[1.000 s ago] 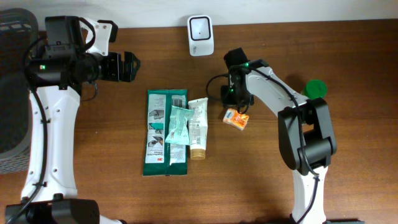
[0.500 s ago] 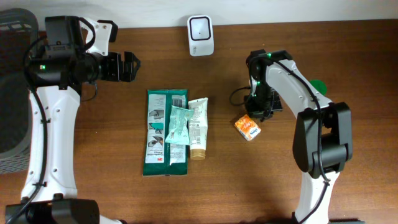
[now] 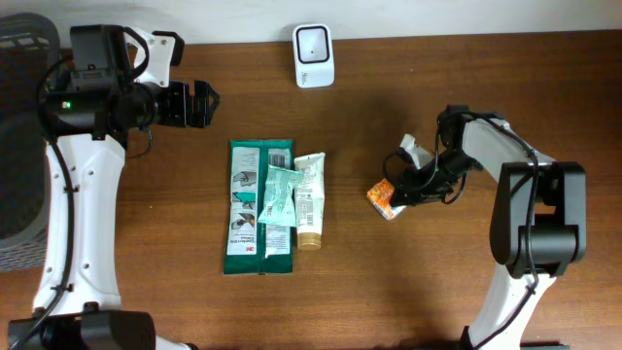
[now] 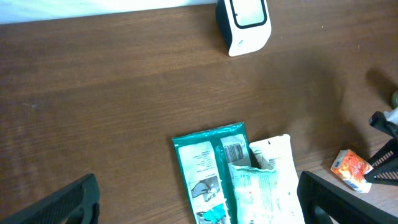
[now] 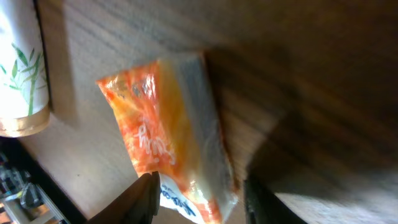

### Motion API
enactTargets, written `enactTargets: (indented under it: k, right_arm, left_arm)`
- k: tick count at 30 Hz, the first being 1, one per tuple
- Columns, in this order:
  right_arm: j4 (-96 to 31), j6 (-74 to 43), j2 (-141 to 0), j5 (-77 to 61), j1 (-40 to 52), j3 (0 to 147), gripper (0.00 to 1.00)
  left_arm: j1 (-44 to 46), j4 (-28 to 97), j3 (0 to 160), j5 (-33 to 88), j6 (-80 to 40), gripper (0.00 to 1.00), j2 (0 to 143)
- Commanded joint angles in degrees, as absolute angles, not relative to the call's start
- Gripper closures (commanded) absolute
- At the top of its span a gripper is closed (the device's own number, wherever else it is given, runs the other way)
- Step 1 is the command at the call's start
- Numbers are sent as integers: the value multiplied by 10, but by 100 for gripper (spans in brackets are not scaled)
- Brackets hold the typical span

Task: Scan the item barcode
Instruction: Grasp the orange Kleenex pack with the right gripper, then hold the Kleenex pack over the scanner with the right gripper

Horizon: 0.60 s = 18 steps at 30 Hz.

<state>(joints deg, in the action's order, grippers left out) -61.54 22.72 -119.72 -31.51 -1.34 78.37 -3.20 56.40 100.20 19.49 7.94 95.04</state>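
The item, a small orange packet (image 3: 384,197), lies on the wooden table right of centre. My right gripper (image 3: 404,187) is low at its right end, jaws apart. In the right wrist view the packet (image 5: 168,124) reaches down between the two dark fingers of the right gripper (image 5: 199,193), with a gap on the right side. The white barcode scanner (image 3: 314,53) stands at the table's back edge. My left gripper (image 3: 199,104) hovers wide open at the far left, holding nothing. The left wrist view shows the scanner (image 4: 244,25) and the packet (image 4: 351,169).
A green wipes pack (image 3: 245,209), a pale green sachet (image 3: 279,194) and a cream tube (image 3: 310,199) lie together at the table's centre. A grey basket (image 3: 19,146) stands off the left edge. The tube's end (image 5: 22,68) shows left of the packet.
My right arm swung right and toward the front, away from the scanner, shifting the orange packet a little. Its jaws have parted and the packet rests on the table. The left arm has not moved.
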Motion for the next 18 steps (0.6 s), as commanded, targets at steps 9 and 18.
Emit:
enactTargets:
  k: [9, 18]
  right_arm:
    - [-744, 235, -1153, -634, -8, 890, 96]
    - [-973, 279, -1134, -890, -62, 1061, 96]
  left_arm:
    - [-35, 566, 1010, 195, 89, 1, 948]
    - [-35, 566, 1010, 195, 89, 1, 948]
